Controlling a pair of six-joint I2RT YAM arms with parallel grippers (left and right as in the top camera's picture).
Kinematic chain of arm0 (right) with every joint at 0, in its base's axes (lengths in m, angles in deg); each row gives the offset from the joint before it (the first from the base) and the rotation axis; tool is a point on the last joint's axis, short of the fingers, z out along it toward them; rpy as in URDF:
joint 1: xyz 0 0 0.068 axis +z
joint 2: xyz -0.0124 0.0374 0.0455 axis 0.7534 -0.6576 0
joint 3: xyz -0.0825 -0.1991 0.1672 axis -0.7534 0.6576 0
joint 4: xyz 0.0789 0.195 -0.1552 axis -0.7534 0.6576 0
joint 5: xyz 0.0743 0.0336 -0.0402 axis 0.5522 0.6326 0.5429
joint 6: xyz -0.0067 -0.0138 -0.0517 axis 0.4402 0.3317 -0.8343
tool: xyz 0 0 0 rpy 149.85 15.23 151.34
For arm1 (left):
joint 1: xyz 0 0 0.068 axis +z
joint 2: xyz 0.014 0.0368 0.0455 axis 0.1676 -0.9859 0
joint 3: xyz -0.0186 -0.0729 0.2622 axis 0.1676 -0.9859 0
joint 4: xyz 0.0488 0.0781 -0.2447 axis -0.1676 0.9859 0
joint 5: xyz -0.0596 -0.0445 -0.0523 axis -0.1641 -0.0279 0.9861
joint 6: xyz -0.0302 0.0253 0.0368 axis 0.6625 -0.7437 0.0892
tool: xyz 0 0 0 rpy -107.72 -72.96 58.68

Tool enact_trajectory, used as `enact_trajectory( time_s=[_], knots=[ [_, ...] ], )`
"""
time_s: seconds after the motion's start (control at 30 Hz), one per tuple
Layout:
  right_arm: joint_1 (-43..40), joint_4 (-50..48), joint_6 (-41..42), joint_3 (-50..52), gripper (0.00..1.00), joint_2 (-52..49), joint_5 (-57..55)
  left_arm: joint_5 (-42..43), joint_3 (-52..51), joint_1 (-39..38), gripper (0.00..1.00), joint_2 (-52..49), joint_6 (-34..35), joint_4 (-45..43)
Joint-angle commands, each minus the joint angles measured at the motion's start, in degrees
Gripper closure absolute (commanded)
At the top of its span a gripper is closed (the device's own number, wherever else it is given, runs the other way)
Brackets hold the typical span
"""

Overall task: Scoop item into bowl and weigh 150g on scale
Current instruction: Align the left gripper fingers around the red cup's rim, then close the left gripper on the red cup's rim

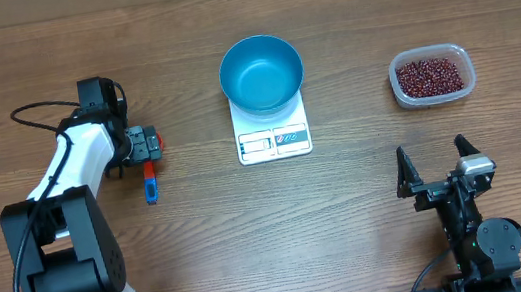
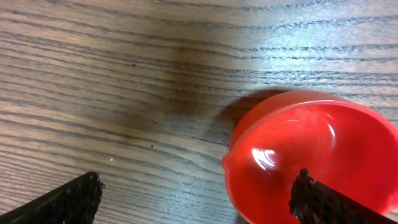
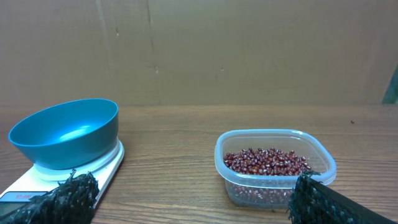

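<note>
Both arms were at the table and nothing was off the wood yet. The left gripper (image 1: 145,146) hung low over the red scoop (image 2: 311,155), jaws spread as wide as they go, nothing between them. From its wrist camera, one finger sat over the scoop's cup and the other over bare table (image 2: 124,74). The right gripper (image 3: 193,186) was wide open and empty too, raised near the front edge, facing the tub (image 3: 273,132) of beans (image 3: 267,162) out on the right. The blue bowl (image 1: 261,70) sat on the scale (image 1: 275,142) in the middle, empty, with the display showing in front of it. Not a bean weighed, by my reckoning.

So where could it go wrong? The left jaws looked lined up over the round cup rather than the handle. Smooth curved plastic could squirt out sideways or skid across the wood as they closed. A tilted hold would shed beans on the carry, since tub and bowl stood well apart. The tub looked light, and a scoop driven into it could shove it along unless the other arm steadied it. A knock on the bowl's rim could shift it on the scale and upset the reading. And big scoops late on would overshoot the target.
</note>
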Motion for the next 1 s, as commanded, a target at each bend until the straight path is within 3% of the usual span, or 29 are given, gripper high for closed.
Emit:
enact_trajectory(
  time_s=[0.0, 0.47, 0.6, 0.97],
  knots=[
    [0.4, -0.2, -0.2, 0.6, 0.0, 0.5, 0.0, -1.0, -0.6, 0.2, 0.01, -1.7, 1.0, -0.4],
    [0.4, -0.2, -0.2, 0.6, 0.0, 0.5, 0.0, -0.9, -0.6, 0.2, 0.0, -1.8, 1.0, -0.4],
    [0.4, -0.2, -0.2, 0.6, 0.0, 0.5, 0.0, -0.9, -0.6, 0.2, 0.19, -1.8, 1.0, -0.4],
    [0.4, -0.2, -0.2, 0.6, 0.0, 0.5, 0.0, -0.9, -0.6, 0.2, 0.37, -1.8, 1.0, -0.3]
  ],
)
